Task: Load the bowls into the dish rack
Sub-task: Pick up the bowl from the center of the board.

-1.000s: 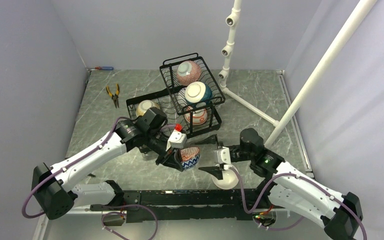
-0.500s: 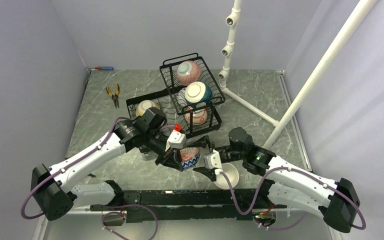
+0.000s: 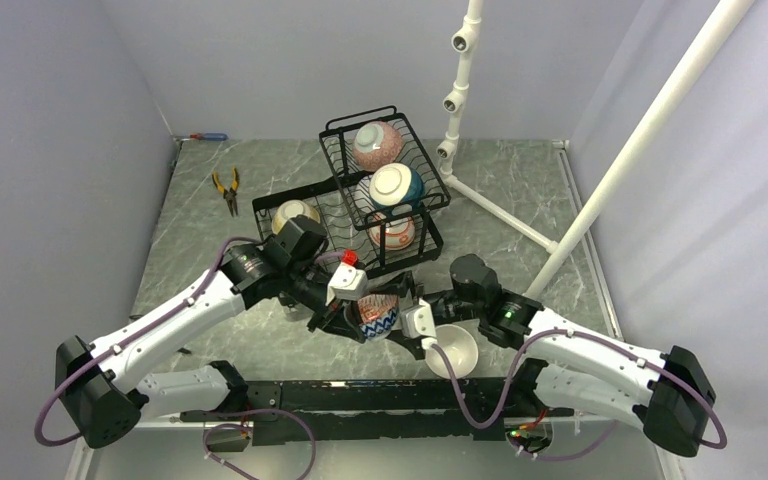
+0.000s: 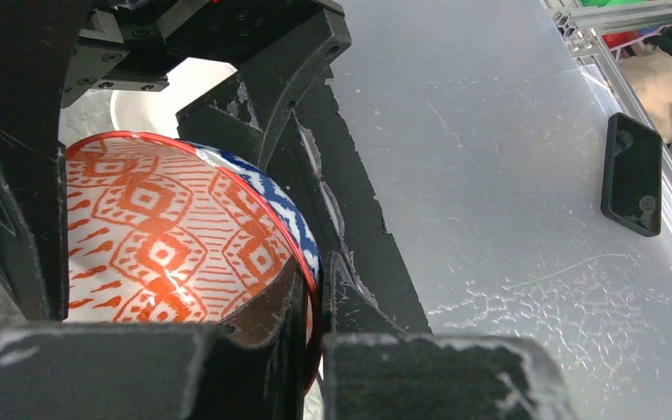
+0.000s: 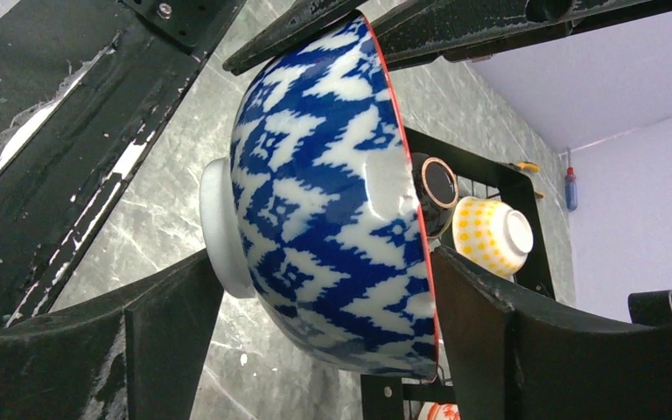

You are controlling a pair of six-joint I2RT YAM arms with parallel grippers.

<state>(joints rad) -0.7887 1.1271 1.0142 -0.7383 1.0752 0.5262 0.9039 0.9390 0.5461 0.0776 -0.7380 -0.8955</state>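
Observation:
A blue-patterned bowl (image 3: 378, 316) with a red-orange inside hangs tilted above the table in front of the dish rack (image 3: 305, 200). My left gripper (image 3: 355, 318) is shut on its rim, one finger inside and one outside, as the left wrist view shows (image 4: 315, 306) on the bowl (image 4: 166, 245). My right gripper (image 3: 405, 322) is open and straddles the same bowl (image 5: 332, 219), one finger by the foot and one by the rim (image 5: 328, 280). The rack holds a pink bowl (image 3: 378, 143), a teal-and-white bowl (image 3: 395, 185), a red-patterned bowl (image 3: 392, 232) and a cream-yellow bowl (image 3: 293, 214).
A plain white bowl (image 3: 455, 350) sits on the table under the right wrist. Orange-handled pliers (image 3: 226, 188) lie at the far left. A white pipe stand (image 3: 457, 100) rises right of the rack, and a slanted white pipe (image 3: 650, 130) crosses the right side.
My right gripper has moved left from above the white bowl and now brackets the blue-patterned bowl. My left gripper has kept hold of the bowl and shifted slightly.

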